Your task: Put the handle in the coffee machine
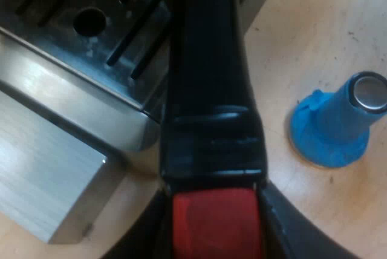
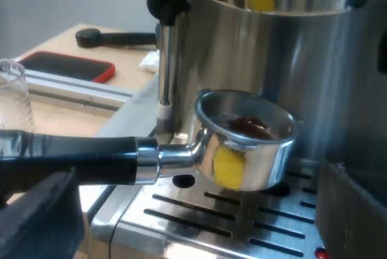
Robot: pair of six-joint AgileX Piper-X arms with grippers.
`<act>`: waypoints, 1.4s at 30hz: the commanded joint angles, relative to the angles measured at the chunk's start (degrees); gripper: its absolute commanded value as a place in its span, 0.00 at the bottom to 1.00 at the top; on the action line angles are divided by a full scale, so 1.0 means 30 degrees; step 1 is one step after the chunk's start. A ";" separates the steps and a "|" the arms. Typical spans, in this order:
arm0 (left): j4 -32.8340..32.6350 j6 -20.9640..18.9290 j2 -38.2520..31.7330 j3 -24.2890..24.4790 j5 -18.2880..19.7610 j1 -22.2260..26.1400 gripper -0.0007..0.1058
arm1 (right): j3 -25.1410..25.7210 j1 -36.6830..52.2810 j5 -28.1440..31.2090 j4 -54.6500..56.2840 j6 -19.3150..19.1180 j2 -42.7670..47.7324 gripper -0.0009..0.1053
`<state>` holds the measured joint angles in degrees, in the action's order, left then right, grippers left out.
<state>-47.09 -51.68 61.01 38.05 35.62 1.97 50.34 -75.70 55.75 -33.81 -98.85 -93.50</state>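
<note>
My left gripper (image 1: 216, 232) clamps the red end of the black-handled metal holder (image 2: 254, 150) over the slotted drip tray (image 2: 272, 235) of the steel espresso machine (image 2: 314, 59), near a blue cone-shaped tamper (image 1: 332, 123); my right gripper (image 2: 193, 229) stands apart, empty.

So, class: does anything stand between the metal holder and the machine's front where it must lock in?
Nothing visible does. The metal holder, in the left gripper, hangs over the drip tray; the steam wand stands off beside it.
</note>
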 commanded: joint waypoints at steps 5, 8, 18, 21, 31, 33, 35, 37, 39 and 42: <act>0.1017 0.0204 0.0339 0.0319 0.1276 0.0017 0.01 | 0.0512 0.0020 0.1708 -0.2560 -0.1124 -0.1234 0.77; 0.1476 0.0158 0.0457 0.0319 0.1276 0.0166 0.01 | 0.0974 0.0020 0.1719 -0.2645 -0.0983 -0.1778 0.77; 0.1985 0.0111 0.0676 0.0447 0.1783 0.0867 0.01 | 0.1677 0.0020 0.2216 -0.2448 -0.1005 -0.2459 0.77; 0.1931 0.0199 0.0940 0.0445 0.2095 0.0867 0.01 | 0.1677 0.0020 0.2216 -0.2448 -0.1005 -0.2459 0.77; 0.1424 0.1207 0.0934 0.0684 0.2169 0.0867 0.01 | 0.1677 0.0073 0.1599 -0.2448 -0.0986 -0.2459 0.77; 0.1468 0.1206 0.0934 0.0684 0.2169 0.0867 0.01 | 0.1677 0.0159 0.1585 -0.2295 -0.0990 -0.2459 0.77; 0.1667 0.1206 0.0934 0.0728 0.2123 0.0867 0.01 | 0.1677 0.0226 0.1585 -0.2295 -0.0990 -0.2459 0.77; 0.2015 0.1206 0.0934 0.0777 0.2123 0.0867 0.01 | 0.1677 0.0240 0.1518 -0.2286 -0.0990 -0.2459 0.77; 0.2042 0.1135 0.1084 0.0904 0.2123 0.0867 0.01 | 0.1677 0.0590 0.1294 -0.2214 -0.0990 -0.2459 0.77; 0.2036 0.0968 0.1626 0.1275 0.2123 0.0867 0.01 | 0.1677 0.0839 0.1328 -0.2214 -0.0990 -0.2459 0.77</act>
<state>-42.75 -48.84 65.60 40.69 38.84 4.68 54.99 -73.59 59.71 -40.51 -101.17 -101.03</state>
